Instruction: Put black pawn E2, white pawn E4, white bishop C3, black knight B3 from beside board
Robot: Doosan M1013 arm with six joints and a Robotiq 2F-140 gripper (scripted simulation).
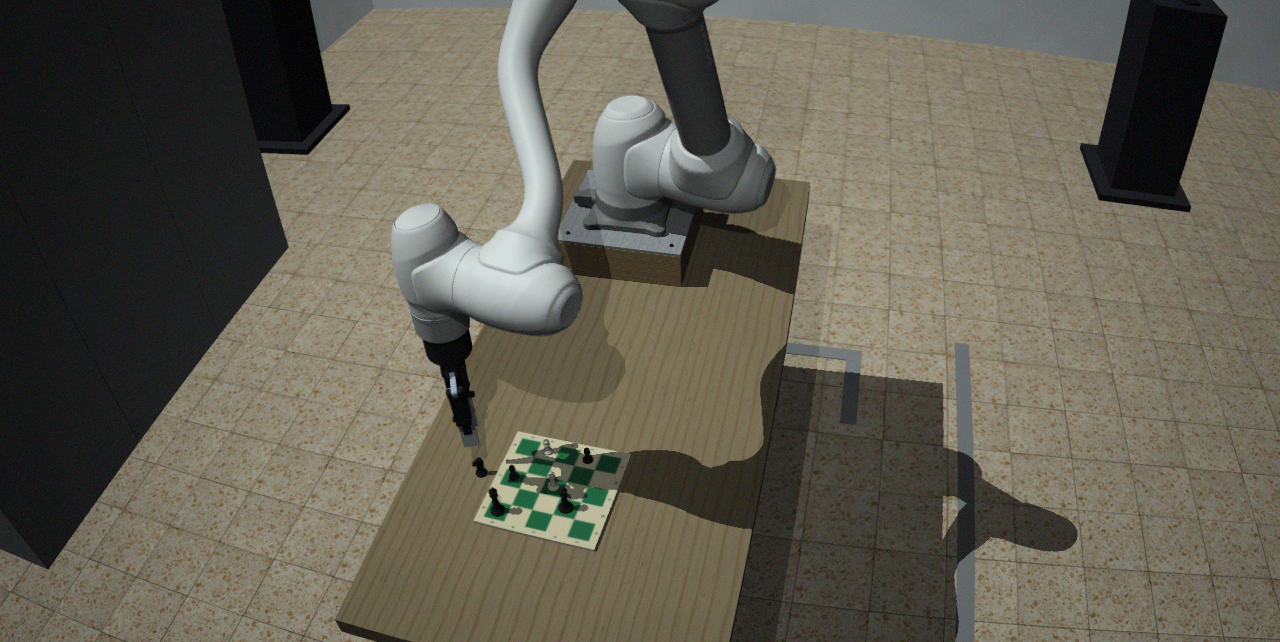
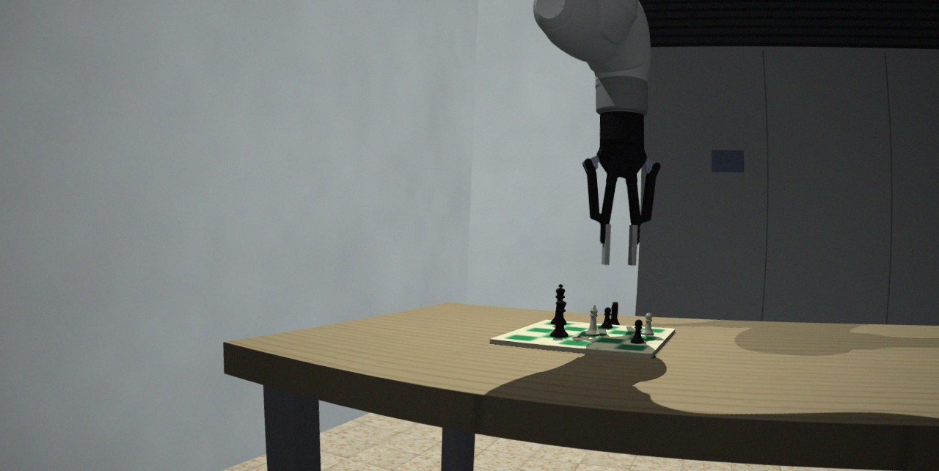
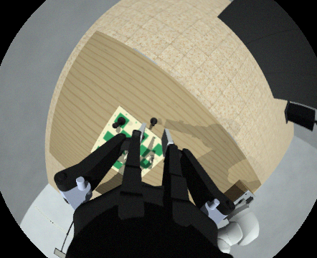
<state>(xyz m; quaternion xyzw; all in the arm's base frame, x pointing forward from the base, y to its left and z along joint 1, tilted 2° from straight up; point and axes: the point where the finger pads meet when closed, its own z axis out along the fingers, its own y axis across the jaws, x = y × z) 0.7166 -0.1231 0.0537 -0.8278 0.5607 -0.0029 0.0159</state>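
Observation:
A small green-and-cream chessboard [image 1: 581, 539] [image 2: 525, 339] [image 3: 110, 125] lies on the wooden table [image 1: 537, 584] [image 2: 394, 350]. A black knight [image 1: 479, 464] [image 2: 614, 312] [image 3: 153, 122] stands upright on the table just off the board's left edge. On the board stand a tall black king [image 2: 556, 312], a white bishop [image 2: 593, 320], a white pawn [image 2: 648, 323] and black pawns [image 2: 637, 331] [image 1: 586, 455]. My gripper [image 1: 469, 439] [image 2: 618, 263] [image 3: 153, 132] hangs well above the knight, fingers pointing down. They are narrowed but apart, with nothing between them.
The arm's base stands on a block at the table's far end [image 1: 626, 235]. A dark cabinet [image 1: 107, 190] stands left of the table. Two black pedestals [image 1: 277, 56] [image 1: 1154, 92] stand on the tiled floor further off.

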